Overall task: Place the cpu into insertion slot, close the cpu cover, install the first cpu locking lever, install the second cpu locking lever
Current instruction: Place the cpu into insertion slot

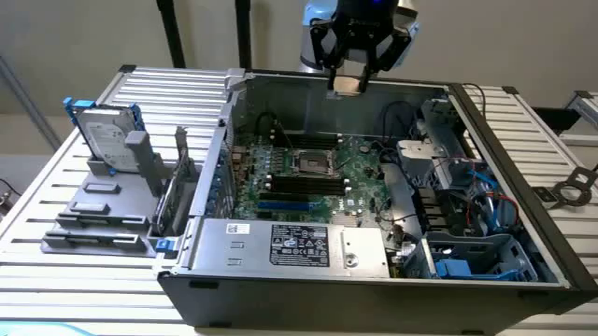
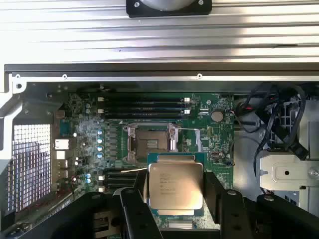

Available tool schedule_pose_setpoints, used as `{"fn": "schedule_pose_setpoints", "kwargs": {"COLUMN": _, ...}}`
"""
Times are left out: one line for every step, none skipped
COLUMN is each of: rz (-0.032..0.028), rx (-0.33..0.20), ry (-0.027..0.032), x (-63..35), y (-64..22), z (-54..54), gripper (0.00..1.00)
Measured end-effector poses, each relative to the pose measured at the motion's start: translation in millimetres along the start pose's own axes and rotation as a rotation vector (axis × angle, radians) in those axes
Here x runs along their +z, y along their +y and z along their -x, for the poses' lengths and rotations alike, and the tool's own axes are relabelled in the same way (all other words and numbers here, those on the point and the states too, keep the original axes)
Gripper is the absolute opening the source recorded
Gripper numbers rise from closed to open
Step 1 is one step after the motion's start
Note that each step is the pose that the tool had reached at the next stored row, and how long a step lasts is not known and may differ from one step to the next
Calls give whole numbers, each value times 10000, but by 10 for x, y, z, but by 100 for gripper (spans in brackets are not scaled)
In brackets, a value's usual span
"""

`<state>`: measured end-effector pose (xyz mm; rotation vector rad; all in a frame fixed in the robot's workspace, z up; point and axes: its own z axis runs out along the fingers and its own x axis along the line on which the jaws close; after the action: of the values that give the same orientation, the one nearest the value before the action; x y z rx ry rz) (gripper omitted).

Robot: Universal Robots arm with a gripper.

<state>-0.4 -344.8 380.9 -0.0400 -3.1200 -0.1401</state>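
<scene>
**No step done yet**

On the slatted metal table, the open black computer case shows its square silver-framed insertion slot uncovered. The tool, high above, grips the small silver-grey square cpu; all four steps remain.

Plain pale beige wall behind, ribbed silver aluminium slatted table top across the foreground, two black upright poles against the wall, soft even lighting.

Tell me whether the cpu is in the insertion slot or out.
Out. The cpu is held in the gripper above the board, and the insertion slot stands empty with its dark centre showing.
</scene>
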Motion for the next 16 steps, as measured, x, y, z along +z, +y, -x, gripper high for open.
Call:
{"fn": "schedule_pose_setpoints", "kwargs": {"rz": 0, "rx": 1, "ry": 0, "x": 0, "y": 0, "z": 0, "gripper": 55}}
{"fn": "schedule_pose_setpoints", "kwargs": {"rz": 0, "rx": 1, "ry": 0, "x": 0, "y": 0, "z": 0, "gripper": 55}}
{"fn": "schedule_pose_setpoints", "kwargs": {"rz": -1, "rx": 1, "ry": 0, "x": 0, "y": 0, "z": 0, "gripper": 55}}
{"fn": "schedule_pose_setpoints", "kwargs": {"rz": 0, "rx": 0, "ry": 0, "x": 0, "y": 0, "z": 0, "gripper": 55}}
{"fn": "schedule_pose_setpoints", "kwargs": {"rz": 1, "rx": 0, "ry": -1, "x": 0, "y": 0, "z": 0, "gripper": 55}}
{"fn": "schedule_pose_setpoints", "kwargs": {"rz": 0, "rx": 0, "ry": -1, "x": 0, "y": 0, "z": 0, "gripper": 55}}
{"fn": "schedule_pose_setpoints", "kwargs": {"rz": 1, "rx": 0, "ry": -1, "x": 0, "y": 0, "z": 0, "gripper": 55}}
{"fn": "schedule_pose_setpoints", "kwargs": {"rz": 0, "rx": 0, "ry": -1, "x": 0, "y": 0, "z": 0, "gripper": 55}}
{"fn": "schedule_pose_setpoints", "kwargs": {"rz": 0, "rx": 0, "ry": -1, "x": 0, "y": 0, "z": 0, "gripper": 55}}
{"fn": "schedule_pose_setpoints", "kwargs": {"rz": 0, "rx": 0, "ry": -1, "x": 0, "y": 0, "z": 0, "gripper": 55}}
{"fn": "schedule_pose_setpoints", "kwargs": {"rz": 0, "rx": 0, "ry": -1, "x": 0, "y": 0, "z": 0, "gripper": 55}}
{"fn": "schedule_pose_setpoints", "kwargs": {"rz": 0, "rx": 0, "ry": -1, "x": 0, "y": 0, "z": 0, "gripper": 55}}
{"fn": "schedule_pose_setpoints", "kwargs": {"rz": 1, "rx": 0, "ry": -1, "x": 0, "y": 0, "z": 0, "gripper": 55}}
{"fn": "schedule_pose_setpoints", "kwargs": {"rz": 0, "rx": 0, "ry": -1, "x": 0, "y": 0, "z": 0, "gripper": 55}}
{"fn": "schedule_pose_setpoints", "kwargs": {"rz": 0, "rx": 0, "ry": -1, "x": 0, "y": 0, "z": 0, "gripper": 55}}
{"fn": "schedule_pose_setpoints", "kwargs": {"rz": 0, "rx": 0, "ry": -1, "x": 0, "y": 0, "z": 0, "gripper": 55}}
